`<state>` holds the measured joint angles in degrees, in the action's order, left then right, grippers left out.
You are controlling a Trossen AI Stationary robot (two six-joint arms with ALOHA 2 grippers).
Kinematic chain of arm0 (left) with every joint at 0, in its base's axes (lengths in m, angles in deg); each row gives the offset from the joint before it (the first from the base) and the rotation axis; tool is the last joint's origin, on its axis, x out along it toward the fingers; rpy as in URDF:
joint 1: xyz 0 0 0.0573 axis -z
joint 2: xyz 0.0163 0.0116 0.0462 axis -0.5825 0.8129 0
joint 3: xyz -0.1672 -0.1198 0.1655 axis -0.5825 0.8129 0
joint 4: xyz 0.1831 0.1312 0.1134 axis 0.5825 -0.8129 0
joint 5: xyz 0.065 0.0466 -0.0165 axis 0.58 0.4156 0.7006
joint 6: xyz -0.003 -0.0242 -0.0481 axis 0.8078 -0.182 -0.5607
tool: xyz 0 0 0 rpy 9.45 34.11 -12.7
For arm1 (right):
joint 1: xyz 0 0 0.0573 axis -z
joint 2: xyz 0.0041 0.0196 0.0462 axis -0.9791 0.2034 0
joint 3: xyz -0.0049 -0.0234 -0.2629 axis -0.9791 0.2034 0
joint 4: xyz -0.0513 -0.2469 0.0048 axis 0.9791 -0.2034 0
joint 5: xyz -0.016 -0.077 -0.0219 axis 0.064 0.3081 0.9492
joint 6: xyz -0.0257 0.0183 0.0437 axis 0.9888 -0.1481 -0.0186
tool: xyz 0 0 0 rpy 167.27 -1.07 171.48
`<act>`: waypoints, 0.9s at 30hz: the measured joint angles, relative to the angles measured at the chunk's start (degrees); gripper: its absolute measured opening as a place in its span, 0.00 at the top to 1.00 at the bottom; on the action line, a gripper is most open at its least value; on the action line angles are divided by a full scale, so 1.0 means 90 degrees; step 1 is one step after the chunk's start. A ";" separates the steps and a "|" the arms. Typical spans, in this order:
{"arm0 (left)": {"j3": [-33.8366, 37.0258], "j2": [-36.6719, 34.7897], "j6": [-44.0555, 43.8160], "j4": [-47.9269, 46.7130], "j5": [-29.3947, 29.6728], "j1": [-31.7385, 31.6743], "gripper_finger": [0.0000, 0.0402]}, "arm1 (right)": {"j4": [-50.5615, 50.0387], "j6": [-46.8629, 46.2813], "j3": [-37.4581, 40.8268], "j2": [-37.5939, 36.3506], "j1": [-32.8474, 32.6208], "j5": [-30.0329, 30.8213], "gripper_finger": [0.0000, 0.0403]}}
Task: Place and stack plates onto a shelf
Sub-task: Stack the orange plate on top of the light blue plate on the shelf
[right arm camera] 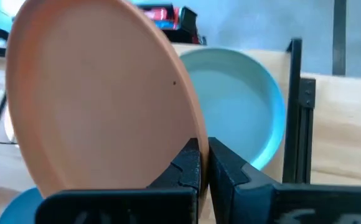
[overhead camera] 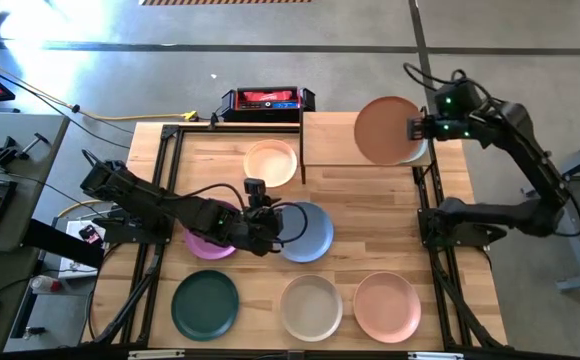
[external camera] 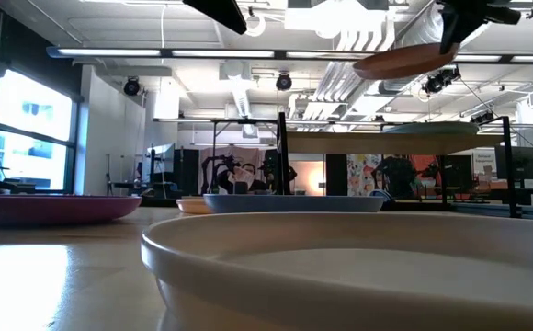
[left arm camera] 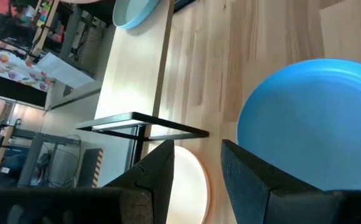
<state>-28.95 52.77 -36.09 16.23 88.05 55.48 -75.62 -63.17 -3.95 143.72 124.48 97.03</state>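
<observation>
My right gripper [right arm camera: 203,149] is shut on the peach plate [overhead camera: 385,130], which it holds in the air over the right half of the light-wood shelf [overhead camera: 330,140]. Under the peach plate a sage green plate [right arm camera: 239,106] lies flat on the shelf board. My left gripper [left arm camera: 198,152] is open and hovers well above the table, between the blue plate [overhead camera: 308,234] and the cream plate [overhead camera: 271,163], touching neither. The purple plate [overhead camera: 208,243] lies partly hidden under the left arm. My right gripper pinches the peach plate's rim [right arm camera: 190,124] between its two fingers, on the side toward the table's right edge. The fingers come in steeply downward from the right. The plate [external camera: 404,61] is lifted clear of the shelf and sits tilted.
Dark green [overhead camera: 205,305], beige [overhead camera: 311,306] and pink [overhead camera: 387,306] plates lie in a row along the table's near edge. A black and red box [overhead camera: 266,101] stands beyond the far edge. The shelf's left half is bare wood. Black frame rails run along both table sides.
</observation>
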 joint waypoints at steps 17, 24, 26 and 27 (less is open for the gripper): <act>0.0000 0.0000 -0.0025 0.0001 -0.0002 -0.0079 0.70 | 0.1228 -0.0355 0.2207 -0.1190 0.1979 -0.1018 1.00; 0.0000 0.0000 -0.0098 0.0001 -0.0024 -0.0079 0.70 | 0.1294 -0.0726 0.2276 -0.1229 0.2438 -0.0930 1.00; 0.0000 0.0000 -0.0098 0.0003 -0.0024 -0.0079 0.70 | 0.1371 -0.0767 0.2279 -0.1213 0.2455 -0.0923 1.00; 0.0000 0.0000 -0.0098 0.0003 -0.0024 -0.0079 0.70 | 0.1382 -0.0805 0.2279 -0.1207 0.2455 -0.0906 1.00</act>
<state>-28.95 52.77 -36.97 16.26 87.83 54.76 -63.18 -70.42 16.56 132.86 146.58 88.87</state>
